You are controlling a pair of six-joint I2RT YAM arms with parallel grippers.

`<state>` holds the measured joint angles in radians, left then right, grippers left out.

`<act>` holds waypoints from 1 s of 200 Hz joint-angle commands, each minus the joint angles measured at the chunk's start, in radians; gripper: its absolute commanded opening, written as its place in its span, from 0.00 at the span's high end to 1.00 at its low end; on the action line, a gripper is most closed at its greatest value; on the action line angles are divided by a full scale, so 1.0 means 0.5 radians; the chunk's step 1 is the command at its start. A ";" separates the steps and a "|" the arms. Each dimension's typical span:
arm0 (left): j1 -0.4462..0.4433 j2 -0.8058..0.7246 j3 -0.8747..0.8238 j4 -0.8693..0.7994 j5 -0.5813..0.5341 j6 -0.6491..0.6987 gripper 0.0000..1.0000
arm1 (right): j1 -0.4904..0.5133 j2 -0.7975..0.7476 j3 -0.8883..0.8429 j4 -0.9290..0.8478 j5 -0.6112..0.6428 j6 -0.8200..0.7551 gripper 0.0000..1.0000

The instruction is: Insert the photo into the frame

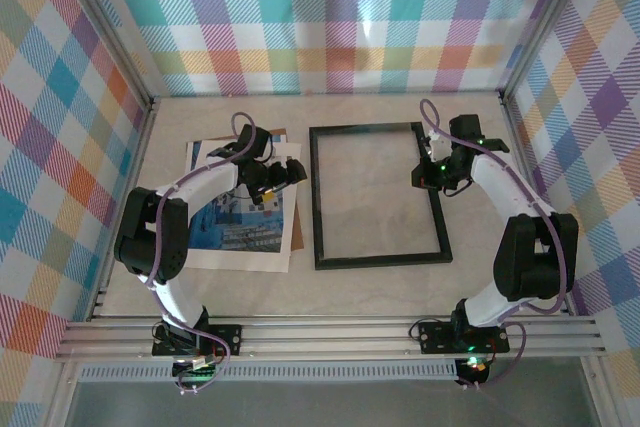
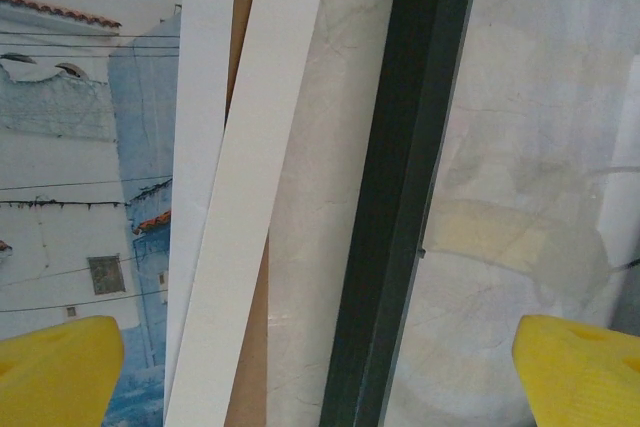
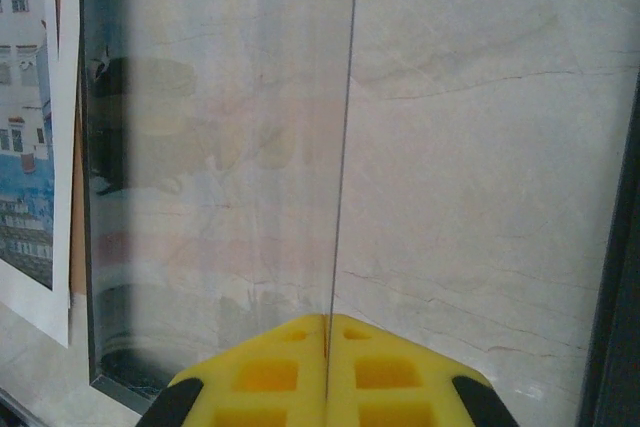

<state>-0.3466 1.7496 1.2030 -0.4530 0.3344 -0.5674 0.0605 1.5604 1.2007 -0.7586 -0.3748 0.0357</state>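
- Left claw: released, spread wide over the left rail of the frame.
- Right claw: clenched at the edge of a clear pane; grip on it not verifiable.
- Photo lies on the counter beside the frame; insertion outstanding.

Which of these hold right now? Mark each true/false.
1. The photo lies left of the frame, outside it. True.
2. The left gripper is clamped on the photo. False: its fingers stand wide apart, above the photo's right edge and the frame's left bar.
3. The right gripper is shut. True.
4. The frame stands upright against the back wall. False: it lies flat on the table.
5. The photo covers the frame's opening. False: the table surface shows through the opening.
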 commanded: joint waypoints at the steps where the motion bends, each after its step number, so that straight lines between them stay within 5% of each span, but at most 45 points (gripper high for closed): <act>1: -0.016 0.021 0.052 -0.068 0.043 0.037 0.00 | 0.016 -0.044 0.043 -0.046 -0.001 -0.059 1.00; 200: -0.016 0.004 0.030 -0.073 0.052 0.026 0.01 | 0.017 0.015 0.033 -0.019 -0.170 -0.070 0.96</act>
<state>-0.3466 1.7531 1.2030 -0.4706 0.3485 -0.5602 0.0605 1.5723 1.2362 -0.7868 -0.4183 -0.0124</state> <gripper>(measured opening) 0.994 0.063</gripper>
